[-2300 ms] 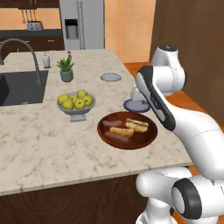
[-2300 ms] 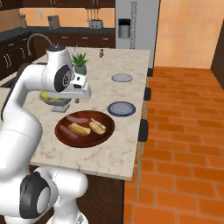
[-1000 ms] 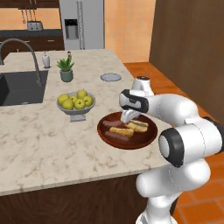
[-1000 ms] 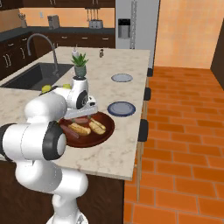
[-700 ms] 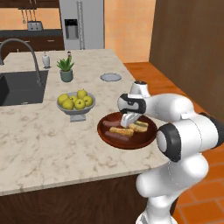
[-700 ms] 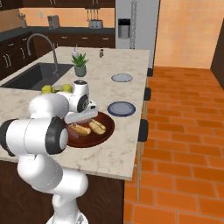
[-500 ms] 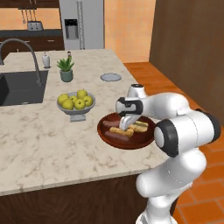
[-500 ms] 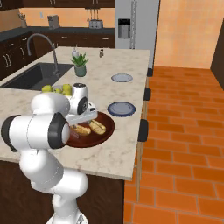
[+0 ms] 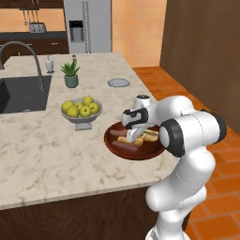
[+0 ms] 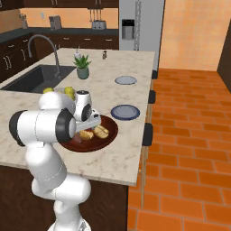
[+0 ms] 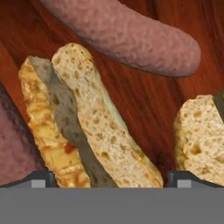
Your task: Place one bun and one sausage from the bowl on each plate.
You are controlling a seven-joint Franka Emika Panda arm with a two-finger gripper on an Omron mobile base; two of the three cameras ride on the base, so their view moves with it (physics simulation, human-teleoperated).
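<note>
From the hand camera I see my jaws (image 11: 107, 177) spread wide and gripping nothing, with a split bun (image 11: 83, 122) lying on the bowl (image 11: 144, 94) right between the two tips. A sausage (image 11: 127, 35) lies just beyond it, a second bun (image 11: 201, 135) off to one tip's outer side. From the right base camera I get what the hand camera cannot: the navy-rimmed plate (image 10: 125, 112) on the table (image 10: 54, 151) just past the bowl, the paler plate (image 10: 126, 80) farther on.
</note>
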